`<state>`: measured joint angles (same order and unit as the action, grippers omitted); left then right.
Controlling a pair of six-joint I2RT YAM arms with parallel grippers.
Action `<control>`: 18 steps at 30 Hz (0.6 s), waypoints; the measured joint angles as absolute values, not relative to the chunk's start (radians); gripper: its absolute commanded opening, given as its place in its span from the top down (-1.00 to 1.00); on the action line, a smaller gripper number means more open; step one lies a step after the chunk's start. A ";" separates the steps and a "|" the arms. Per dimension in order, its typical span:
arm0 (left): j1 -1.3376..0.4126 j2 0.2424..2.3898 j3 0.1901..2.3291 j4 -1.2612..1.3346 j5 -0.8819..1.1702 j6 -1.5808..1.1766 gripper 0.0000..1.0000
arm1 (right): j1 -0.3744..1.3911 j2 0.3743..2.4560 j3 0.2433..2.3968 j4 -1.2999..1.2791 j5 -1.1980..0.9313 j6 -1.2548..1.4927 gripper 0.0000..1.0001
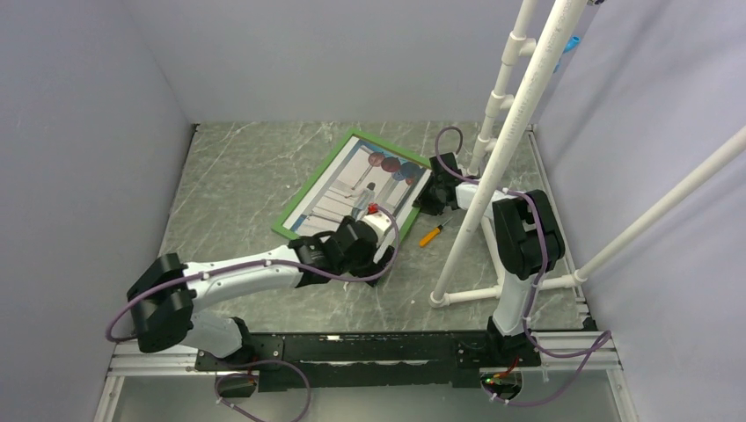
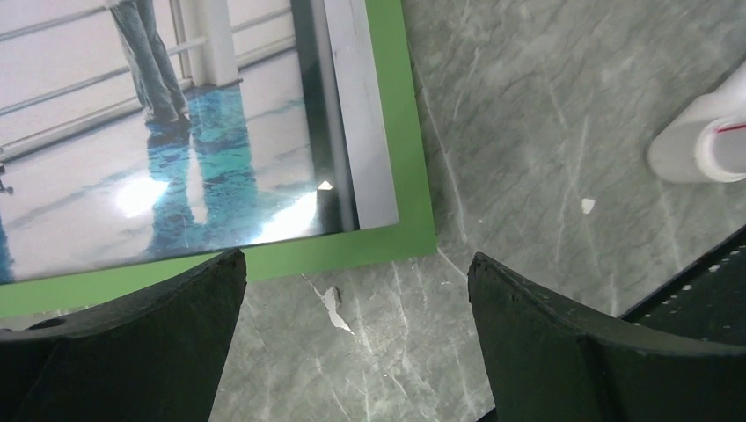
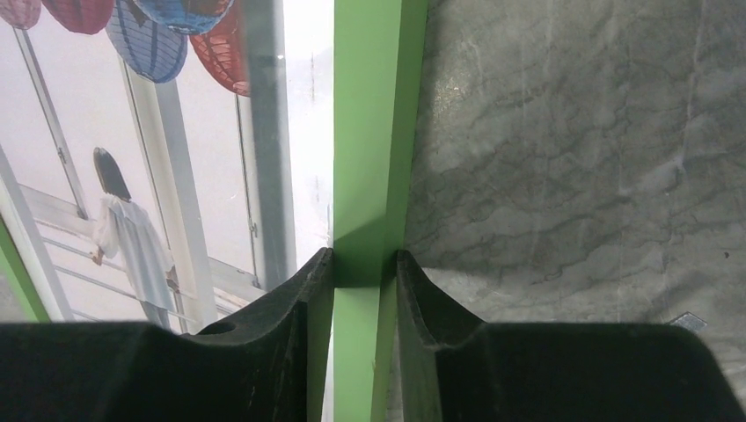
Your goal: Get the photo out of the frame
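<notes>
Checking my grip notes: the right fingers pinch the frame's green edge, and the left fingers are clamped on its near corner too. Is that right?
Not the left. The left wrist view shows the left gripper open, its fingers wide apart by the corner of the frame, clamping nothing. The right gripper does pinch the frame's green edge, as you said.

White arms [image 1: 242,268] — black joints [image 1: 164,303], purple cables [image 1: 110,327]

Bright even overhead light, soft shadows, glare patches on photo [image 2: 176,149], wrist-cam fg blurry.
</notes>
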<state>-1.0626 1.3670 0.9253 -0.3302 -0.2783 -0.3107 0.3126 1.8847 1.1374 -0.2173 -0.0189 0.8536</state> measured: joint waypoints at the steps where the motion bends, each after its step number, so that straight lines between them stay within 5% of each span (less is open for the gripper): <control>1: -1.073 1.385 0.928 -0.331 -0.290 -0.311 -0.99 | 0.312 1.885 1.137 -0.218 -0.020 0.854 1.00; 18: -1.203 1.633 1.044 -0.372 -0.525 -0.281 -0.99 | 0.316 1.805 1.137 -0.308 -0.176 0.939 1.00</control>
